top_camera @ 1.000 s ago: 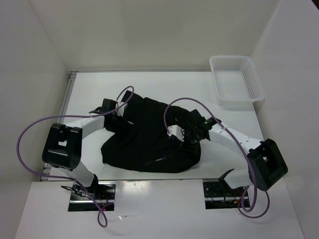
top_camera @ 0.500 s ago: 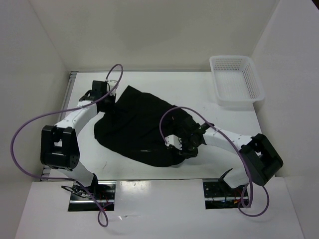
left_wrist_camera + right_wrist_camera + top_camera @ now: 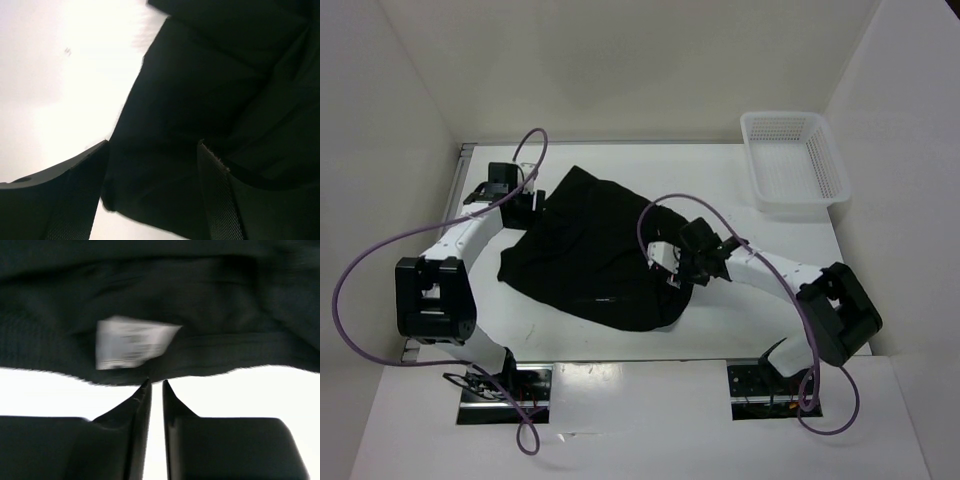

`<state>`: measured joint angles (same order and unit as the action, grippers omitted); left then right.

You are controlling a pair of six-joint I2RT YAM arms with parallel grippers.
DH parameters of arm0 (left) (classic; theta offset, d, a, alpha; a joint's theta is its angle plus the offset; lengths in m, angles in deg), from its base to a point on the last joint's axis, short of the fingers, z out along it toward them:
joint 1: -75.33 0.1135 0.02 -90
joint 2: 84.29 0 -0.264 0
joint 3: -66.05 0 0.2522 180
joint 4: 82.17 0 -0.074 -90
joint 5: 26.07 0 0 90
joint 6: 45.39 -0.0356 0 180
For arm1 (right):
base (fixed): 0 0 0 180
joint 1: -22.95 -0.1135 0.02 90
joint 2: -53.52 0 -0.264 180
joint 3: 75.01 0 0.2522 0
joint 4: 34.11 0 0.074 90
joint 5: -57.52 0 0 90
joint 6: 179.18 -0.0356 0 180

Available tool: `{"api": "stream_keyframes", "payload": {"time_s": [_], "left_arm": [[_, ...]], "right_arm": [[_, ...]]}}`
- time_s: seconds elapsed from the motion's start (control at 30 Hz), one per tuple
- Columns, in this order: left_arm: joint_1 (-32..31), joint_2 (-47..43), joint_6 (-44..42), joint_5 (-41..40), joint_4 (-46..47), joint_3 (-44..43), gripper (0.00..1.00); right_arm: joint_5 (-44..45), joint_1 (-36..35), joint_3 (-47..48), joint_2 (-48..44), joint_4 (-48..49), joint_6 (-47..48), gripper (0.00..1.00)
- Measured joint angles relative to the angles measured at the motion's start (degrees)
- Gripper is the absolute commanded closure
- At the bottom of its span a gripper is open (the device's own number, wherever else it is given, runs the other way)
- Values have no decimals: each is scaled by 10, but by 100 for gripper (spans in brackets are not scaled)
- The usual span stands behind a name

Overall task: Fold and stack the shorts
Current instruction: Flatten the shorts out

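Observation:
The black shorts (image 3: 590,250) lie spread in a rumpled heap across the middle of the white table (image 3: 720,185). My left gripper (image 3: 525,200) hovers at their far left corner; the left wrist view shows it (image 3: 152,145) open, with black fabric (image 3: 200,90) lying under and between the spread fingers. My right gripper (image 3: 678,265) sits at the shorts' right edge. In the right wrist view its tips (image 3: 156,382) are almost together, just off the hem of the shorts (image 3: 225,315), below a white label (image 3: 132,342).
A white mesh basket (image 3: 795,160) stands at the back right corner of the table. White walls enclose the table on the left, back and right. Purple cables loop above both arms.
The left arm carried the shorts' left corner toward the back left and then opened. The right gripper closed at the right edge and moved back. The shorts shifted left and spread flatter.

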<state>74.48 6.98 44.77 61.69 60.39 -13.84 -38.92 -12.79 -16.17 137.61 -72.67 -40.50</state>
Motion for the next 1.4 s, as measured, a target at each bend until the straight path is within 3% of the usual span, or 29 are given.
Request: {"api": "stream_keyframes", "payload": {"time_s": [0.03, 0.13, 0.3, 0.5, 0.7, 1.07, 1.4], "left_arm": [[6, -4, 0, 0, -11, 0, 21], [23, -33, 0, 0, -36, 11, 21], [28, -91, 0, 0, -71, 66, 21], [-6, -94, 0, -4, -79, 125, 18], [1, -94, 0, -39, -83, 191, 17], [5, -96, 0, -91, -45, 231, 15], [10, -89, 0, -87, -22, 234, 18]], "right_arm": [[-2, 11, 13, 1, 2, -12, 67], [-18, 69, 70, 9, 15, -64, 60], [-39, 143, 144, 33, 63, -176, 60], [-56, 142, 176, 97, 111, -294, 59], [-40, 144, 184, 145, 137, -374, 55], [12, 159, 224, 201, 177, -439, 51], [11, 169, 225, 223, 179, -455, 51]]}}
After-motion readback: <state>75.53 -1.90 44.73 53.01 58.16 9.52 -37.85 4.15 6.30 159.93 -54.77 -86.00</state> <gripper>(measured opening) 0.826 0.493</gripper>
